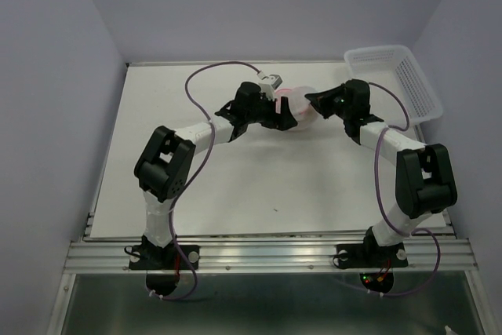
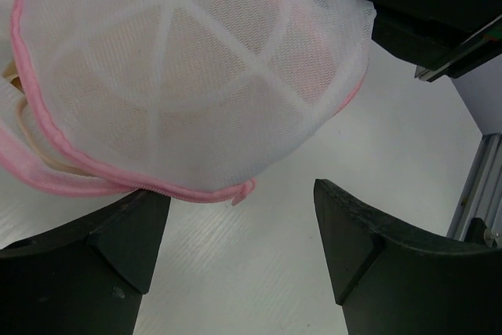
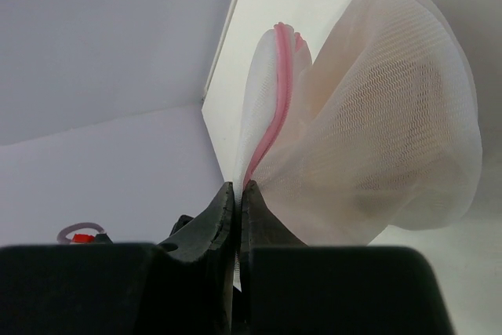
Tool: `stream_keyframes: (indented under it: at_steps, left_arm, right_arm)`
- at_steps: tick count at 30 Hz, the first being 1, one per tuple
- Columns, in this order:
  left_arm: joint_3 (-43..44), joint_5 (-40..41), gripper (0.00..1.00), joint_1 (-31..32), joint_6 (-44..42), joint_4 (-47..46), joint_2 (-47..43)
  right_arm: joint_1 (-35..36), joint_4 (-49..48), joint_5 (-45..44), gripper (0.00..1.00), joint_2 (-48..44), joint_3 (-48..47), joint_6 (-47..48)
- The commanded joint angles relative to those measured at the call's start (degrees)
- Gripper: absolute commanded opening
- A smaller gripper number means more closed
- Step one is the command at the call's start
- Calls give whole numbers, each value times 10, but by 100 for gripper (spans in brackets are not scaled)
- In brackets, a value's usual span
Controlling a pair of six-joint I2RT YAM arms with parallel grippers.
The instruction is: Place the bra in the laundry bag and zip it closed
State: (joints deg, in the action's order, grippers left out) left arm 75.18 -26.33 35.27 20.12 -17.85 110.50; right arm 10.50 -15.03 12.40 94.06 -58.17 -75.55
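The laundry bag (image 1: 296, 107) is a white mesh pouch with a pink zipper band, at the far middle of the table between both grippers. The peach bra (image 2: 196, 60) shows through the mesh inside it, and a beige strap (image 2: 31, 135) pokes out at the open left side. My left gripper (image 2: 239, 229) is open and empty, its fingers just below the bag's zipper end (image 2: 243, 191). My right gripper (image 3: 238, 187) is shut on the bag's rim by the pink zipper band (image 3: 276, 107), holding the bag (image 3: 376, 123) up.
A rigid white slotted basket (image 1: 396, 80) stands at the far right corner, close behind the right arm. The table's far edge and the purple walls lie just beyond the bag. An aluminium rail (image 2: 478, 186) shows at the right in the left wrist view.
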Motion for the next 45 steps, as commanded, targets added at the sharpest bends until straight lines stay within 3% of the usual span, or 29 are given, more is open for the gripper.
stream_keyframes:
  at_steps: [1,8,10,11,13,29,33,37,42,45]
  left_arm:
    - [37,-26,84,1,14,-38,2]
    - [33,-27,79,6,27,-45,2]
    - [35,-22,75,9,28,-47,5]
    - [40,-23,66,10,32,-47,8]
    - [48,-36,58,12,34,-47,18]
    - [84,-24,54,14,57,-37,44]
    - [96,-28,36,13,55,-36,52]
    - [87,-22,29,13,50,-36,43]
    - [81,-11,0,12,43,-25,33]
    - [64,5,0,11,35,-11,15]
  right_arm:
    - [-3,-28,-13,1,-25,4,-10]
    - [-3,-29,-14,1,-22,7,-22]
    - [-3,-30,-14,1,-23,8,-24]
    - [-3,-31,-15,1,-23,10,-27]
    - [-3,-32,-20,1,-25,13,-28]
    - [2,-55,-26,1,-33,42,-64]
    - [2,-58,-24,1,-34,46,-66]
    - [2,-57,-32,1,-34,48,-67]
    - [2,-57,-29,1,-27,39,-67]
    - [2,-55,-43,1,-31,36,-59]
